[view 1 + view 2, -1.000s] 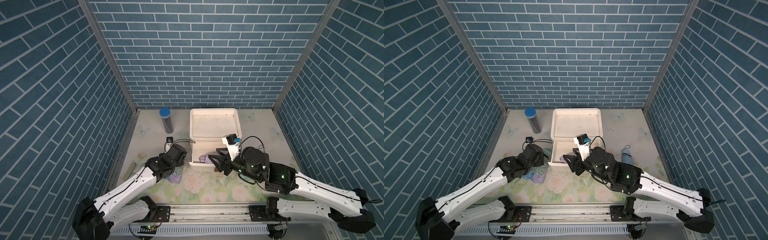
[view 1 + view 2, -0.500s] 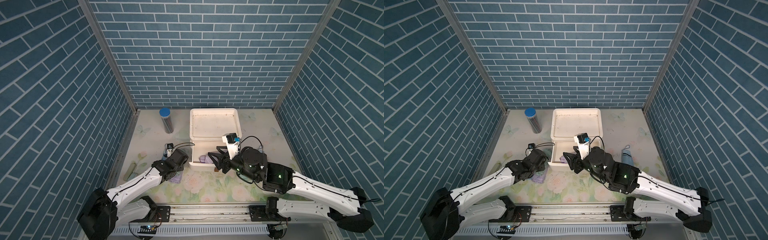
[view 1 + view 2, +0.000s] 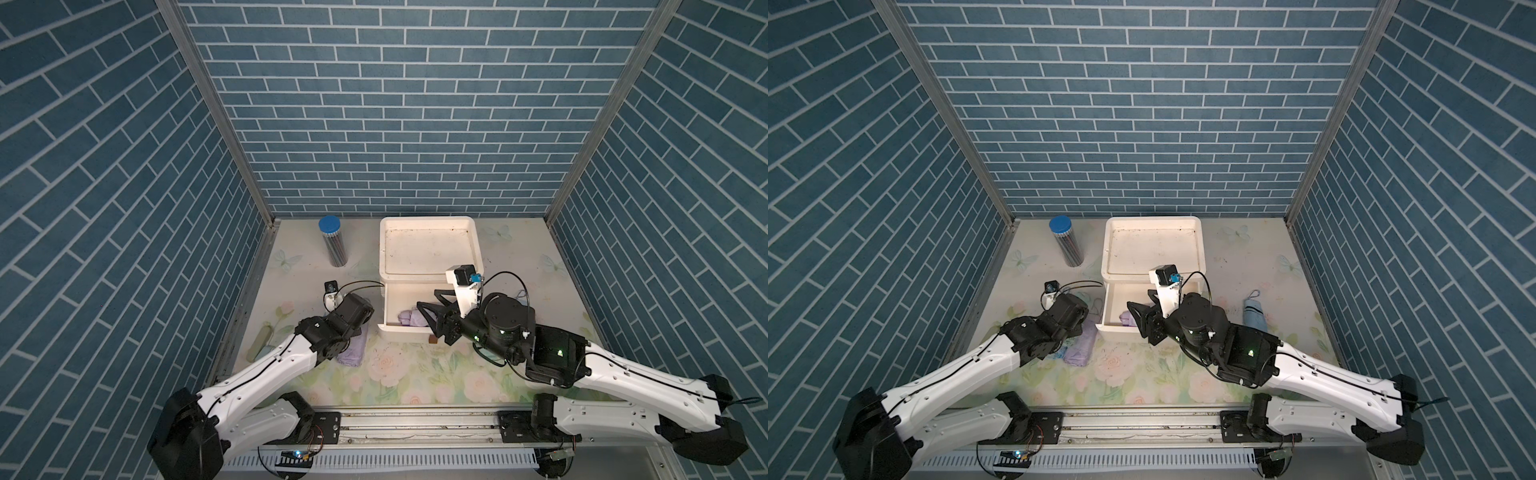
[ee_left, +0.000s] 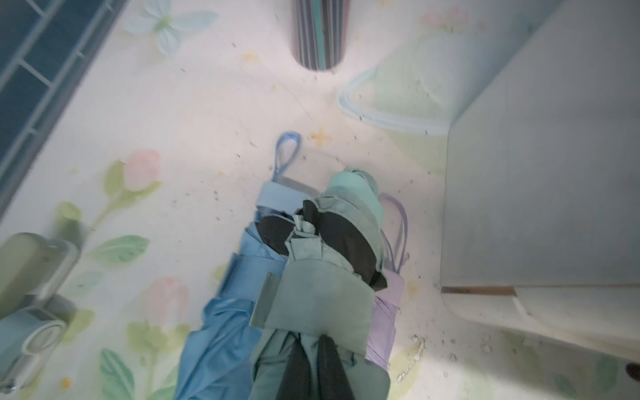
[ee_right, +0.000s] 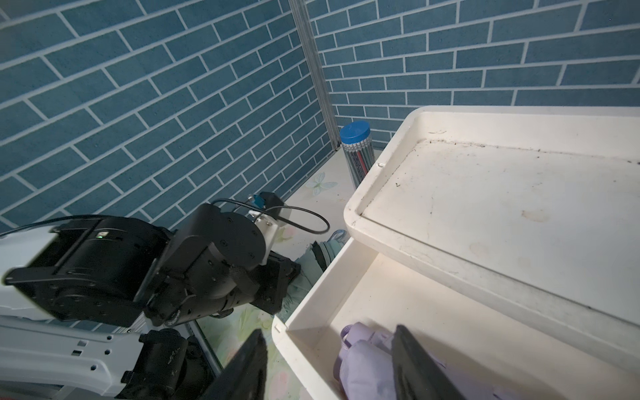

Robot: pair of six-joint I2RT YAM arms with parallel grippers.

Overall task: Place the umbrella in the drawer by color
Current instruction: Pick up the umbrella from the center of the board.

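The left gripper point(image 4: 310, 341) is clamped on the green umbrella point(image 4: 325, 294). This lies on top of a blue umbrella point(image 4: 225, 329) and a loose purple umbrella point(image 3: 353, 353), left of centre in a top view. Taking the topmost likely avoids dragging its neighbours. At frame centre the right gripper point(image 5: 328, 329) hangs spread over the open drawer point(image 3: 401, 332). A stowed purple umbrella point(image 5: 367, 360) lies inside, so green probably belongs elsewhere.
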